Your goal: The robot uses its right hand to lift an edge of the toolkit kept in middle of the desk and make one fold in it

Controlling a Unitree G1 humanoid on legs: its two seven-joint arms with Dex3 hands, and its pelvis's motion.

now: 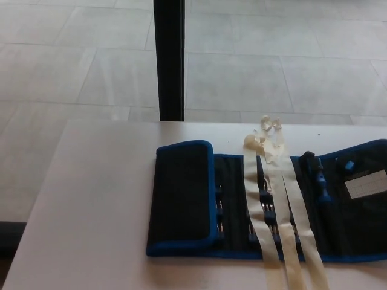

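Note:
A black fabric toolkit roll with blue trim (242, 205) lies flat on the white desk (97, 205), reaching to the picture's right edge. Its left end is folded over as a black flap (181, 196) with a rounded blue border. Inside the open part, rows of small tools (266, 211) sit in pockets, and a white label (366, 183) shows near the right end. Three cream tie straps (284, 223) run from the far edge across the roll to the near edge of the desk. Neither of my hands shows in the head view.
A black vertical post (169, 60) stands beyond the desk's far edge, against a grey tiled floor (272, 60). The desk's left edge slants down toward the lower left corner.

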